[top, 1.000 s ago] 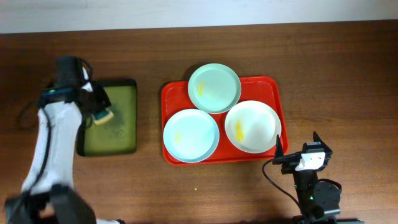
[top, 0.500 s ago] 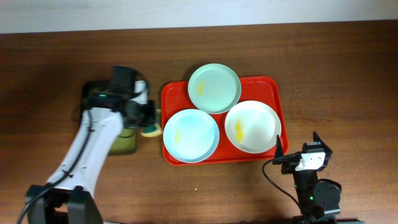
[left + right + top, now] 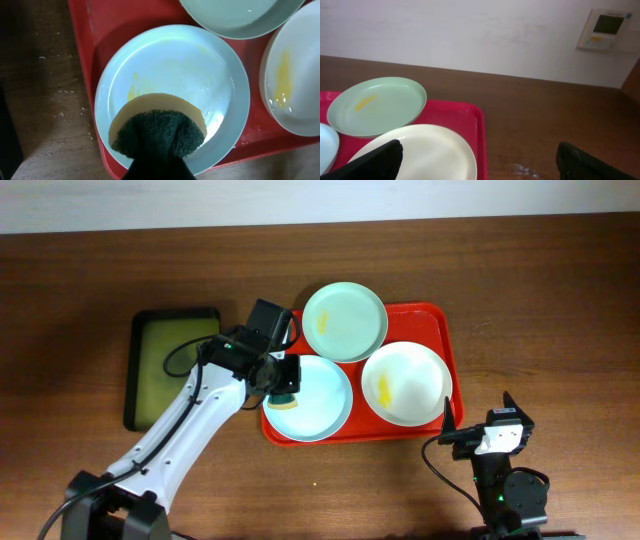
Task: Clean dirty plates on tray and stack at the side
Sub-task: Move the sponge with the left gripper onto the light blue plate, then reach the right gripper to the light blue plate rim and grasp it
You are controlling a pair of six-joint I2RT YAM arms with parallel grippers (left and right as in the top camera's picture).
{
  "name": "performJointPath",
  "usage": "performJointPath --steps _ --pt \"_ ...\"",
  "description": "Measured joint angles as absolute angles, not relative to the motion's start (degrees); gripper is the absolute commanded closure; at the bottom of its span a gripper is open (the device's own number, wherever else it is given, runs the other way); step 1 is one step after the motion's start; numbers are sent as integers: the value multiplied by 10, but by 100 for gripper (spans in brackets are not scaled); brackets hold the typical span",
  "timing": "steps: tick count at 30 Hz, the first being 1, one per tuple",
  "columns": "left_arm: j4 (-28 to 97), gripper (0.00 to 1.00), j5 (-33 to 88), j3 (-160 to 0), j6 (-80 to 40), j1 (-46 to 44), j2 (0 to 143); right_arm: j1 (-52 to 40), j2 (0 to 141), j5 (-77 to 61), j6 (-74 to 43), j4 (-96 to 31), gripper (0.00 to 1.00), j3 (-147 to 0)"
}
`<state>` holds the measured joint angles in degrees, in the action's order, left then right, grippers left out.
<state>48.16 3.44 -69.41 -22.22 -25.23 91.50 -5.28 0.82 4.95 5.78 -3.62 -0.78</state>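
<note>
The red tray (image 3: 440, 330) holds three plates. A pale blue plate (image 3: 320, 400) lies at its front left, a mint plate (image 3: 345, 320) at the back, a white plate (image 3: 410, 380) at the right. All three show yellow smears. My left gripper (image 3: 283, 387) is shut on a yellow-and-green sponge (image 3: 157, 131) held above the left part of the blue plate (image 3: 200, 75). My right gripper (image 3: 477, 420) is open and empty, at the tray's front right corner. The white plate (image 3: 420, 150) and the mint plate (image 3: 375, 105) show in the right wrist view.
A black-rimmed olive-green tray (image 3: 172, 368) lies on the brown table to the left of the red tray. Water drops speckle the wood beside the red tray (image 3: 60, 90).
My left arm has swung right from the green tray, carrying the sponge over the red tray's edge to above the blue plate. The right arm has not moved.
</note>
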Motion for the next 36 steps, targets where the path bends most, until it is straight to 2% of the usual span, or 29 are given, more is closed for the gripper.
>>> performJointPath --steps 3,7,9,11,13,14,16,20,24,25,27,29,30,33,36 --pt "480 100 31 -686 -224 -252 915 -52 10 4 33 38 1 -6" --pt "474 100 29 -675 -224 -252 915 -51 10 -210 -84 77 1 -6" --pt "472 100 29 -673 -226 -252 915 -51 15 -291 -148 202 1 -6" --pt "471 100 27 -672 -226 -252 915 -51 13 -320 -199 383 1 -10" --pt "471 100 27 -672 -226 -252 915 -51 9 -304 -225 471 1 -22" --pt "471 100 27 -672 -226 -252 915 -51 8 -286 -234 472 2 -40" --pt "471 100 27 -672 -226 -252 915 -51 10 -241 -233 357 1 -105" --pt "471 100 27 -672 -226 -252 915 -50 89 -168 -136 -112 1 -349" --pt "470 100 27 -672 -228 -252 915 -50 243 -149 -39 -424 1 -540" --pt "470 100 27 -672 -228 -252 915 -50 280 -164 -26 -463 1 -562" --pt "469 100 27 -672 -229 -252 915 -50 361 -225 -7 -505 28 -581" --pt "468 100 27 -672 -230 -252 915 -50 452 -299 1 -495 28 -581" --pt "468 100 27 -672 -230 -252 915 -50 491 -322 -4 -482 31 -581" --pt "467 100 27 -672 -230 -252 915 -54 598 -356 -26 -458 48 -582" --pt "467 100 27 -672 -231 -252 915 -77 708 -345 -66 -436 49 -581"
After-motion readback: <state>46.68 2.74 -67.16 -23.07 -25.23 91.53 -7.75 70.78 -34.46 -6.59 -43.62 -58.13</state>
